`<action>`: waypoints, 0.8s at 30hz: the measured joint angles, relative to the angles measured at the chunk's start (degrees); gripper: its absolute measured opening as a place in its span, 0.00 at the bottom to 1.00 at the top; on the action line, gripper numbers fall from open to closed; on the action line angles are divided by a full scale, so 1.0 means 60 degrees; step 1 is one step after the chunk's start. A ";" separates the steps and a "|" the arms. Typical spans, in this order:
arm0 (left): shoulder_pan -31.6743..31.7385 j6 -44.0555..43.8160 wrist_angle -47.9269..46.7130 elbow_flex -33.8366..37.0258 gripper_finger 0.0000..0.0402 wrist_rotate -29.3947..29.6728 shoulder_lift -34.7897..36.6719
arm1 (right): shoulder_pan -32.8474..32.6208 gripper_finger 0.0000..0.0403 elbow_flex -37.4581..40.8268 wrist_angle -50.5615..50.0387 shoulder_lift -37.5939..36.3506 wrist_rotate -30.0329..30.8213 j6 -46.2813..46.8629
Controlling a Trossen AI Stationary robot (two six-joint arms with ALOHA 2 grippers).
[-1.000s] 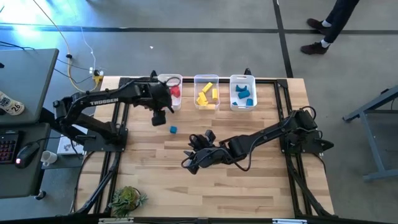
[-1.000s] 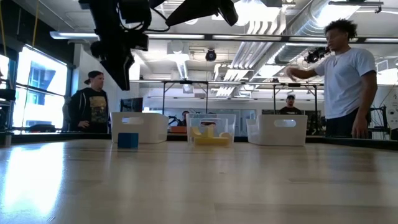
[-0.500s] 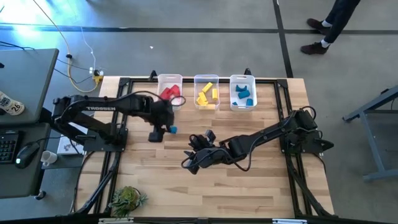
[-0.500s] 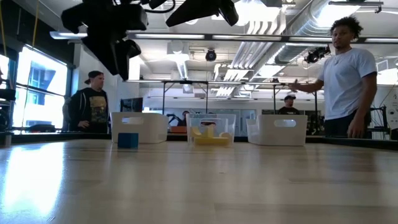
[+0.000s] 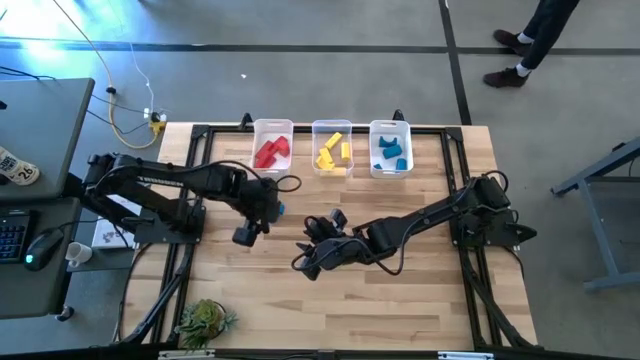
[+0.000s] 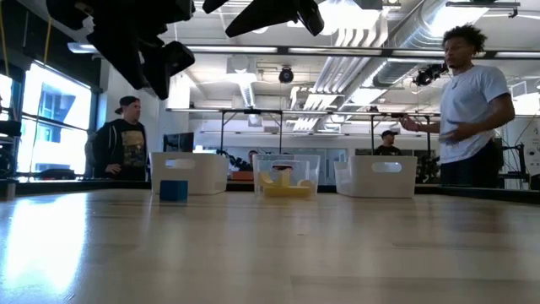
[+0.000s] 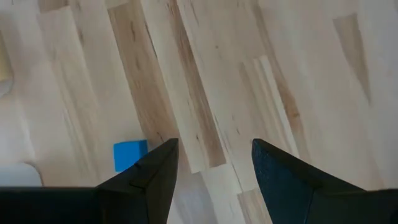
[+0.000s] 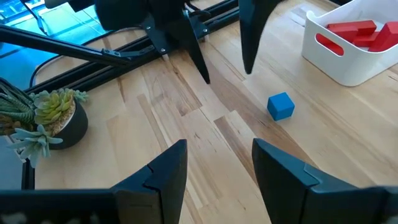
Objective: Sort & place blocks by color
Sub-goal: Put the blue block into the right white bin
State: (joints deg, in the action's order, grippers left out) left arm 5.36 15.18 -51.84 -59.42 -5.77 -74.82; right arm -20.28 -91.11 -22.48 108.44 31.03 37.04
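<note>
One blue block (image 5: 281, 208) rests flat on the table in front of the red bin; it also shows in the low view (image 6: 174, 190) and both wrist views (image 7: 130, 154) (image 8: 281, 106). My left gripper (image 5: 243, 235) (image 7: 214, 144) hangs open and empty above bare wood, slightly nearer and left of that block. My right gripper (image 5: 305, 255) (image 8: 217, 149) waits open and empty over the table's middle. Red blocks (image 5: 270, 152), yellow blocks (image 5: 332, 153) and blue blocks (image 5: 391, 152) lie in three white bins along the far edge.
The three bins (image 5: 272, 128) stand side by side at the far edge. A potted plant (image 5: 205, 320) sits at the near left corner. People stand beyond the table in the low view (image 6: 468, 101). Bare wood lies between the grippers and the bins.
My left gripper has swung from beside the red bin toward the table's near edge, passing left of the loose blue block and ending just nearer than it. The blue block has stayed where it was. The right arm has kept still.
</note>
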 joint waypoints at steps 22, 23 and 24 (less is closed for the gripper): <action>0.1325 0.0183 0.2938 0.1961 0.48 0.1328 -0.0323 | -0.0002 0.42 0.0000 -0.0097 0.0000 -0.0273 0.0069; 0.1422 0.0234 0.2890 0.1964 0.48 0.1324 -0.0397 | -0.0002 0.42 0.0000 -0.0104 0.0000 -0.0273 0.0069; 0.1503 0.0278 0.2903 0.1964 0.48 0.1320 -0.0470 | -0.0002 0.42 0.0000 -0.0113 0.0000 -0.0273 0.0069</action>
State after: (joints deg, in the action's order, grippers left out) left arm 14.38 16.85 -34.42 -47.64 2.15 -77.64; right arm -20.29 -91.11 -23.16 108.44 29.39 37.45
